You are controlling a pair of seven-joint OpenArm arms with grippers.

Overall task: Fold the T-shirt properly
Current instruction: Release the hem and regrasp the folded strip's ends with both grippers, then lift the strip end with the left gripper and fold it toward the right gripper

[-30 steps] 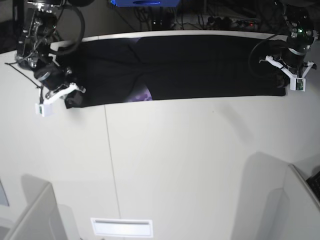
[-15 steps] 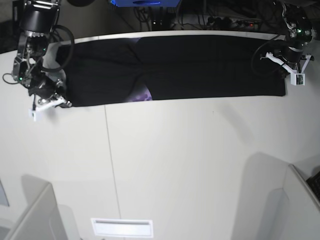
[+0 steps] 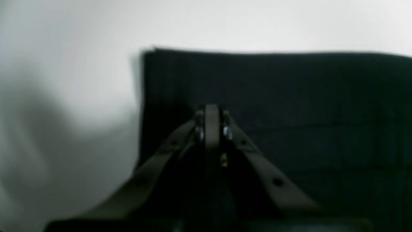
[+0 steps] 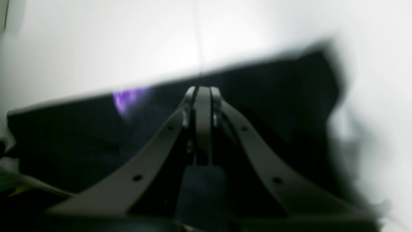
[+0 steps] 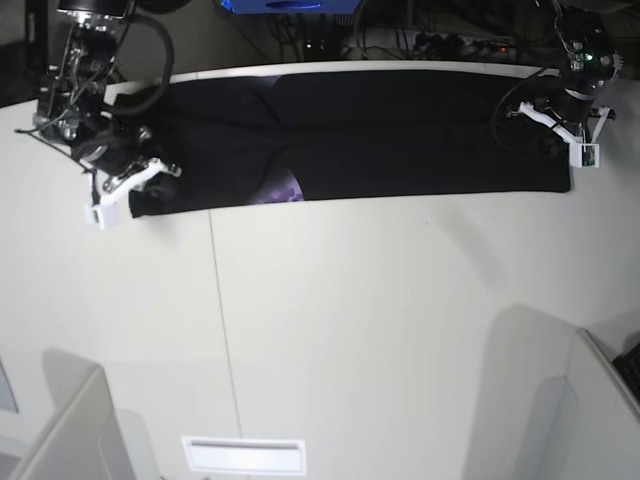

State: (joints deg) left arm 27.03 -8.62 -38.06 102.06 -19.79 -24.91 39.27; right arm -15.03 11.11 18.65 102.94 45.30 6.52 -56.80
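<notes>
The black T-shirt (image 5: 400,135) lies folded into a long strip along the table's far edge. A bit of purple print (image 5: 285,190) shows at its near edge, and the same print (image 4: 128,96) appears in the right wrist view. My right gripper (image 5: 140,195) is shut over the strip's left end; in its own view the gripper (image 4: 202,91) has nothing visible between its fingers. My left gripper (image 5: 550,140) is shut over the right end, a little inside the T-shirt (image 3: 289,96) corner. The wrist view of that gripper (image 3: 211,111) shows no cloth pinched.
The white table (image 5: 350,320) stretches toward the camera, with a seam line (image 5: 218,300) running down it. Grey partitions (image 5: 60,430) stand at both near corners and a white slot (image 5: 245,455) sits at the front edge. Cables and a blue box (image 5: 290,5) lie behind the table.
My right arm swung out left of the shirt's end, then came back right over it. My left arm shifted slightly at the right end. The shirt lies much the same.
</notes>
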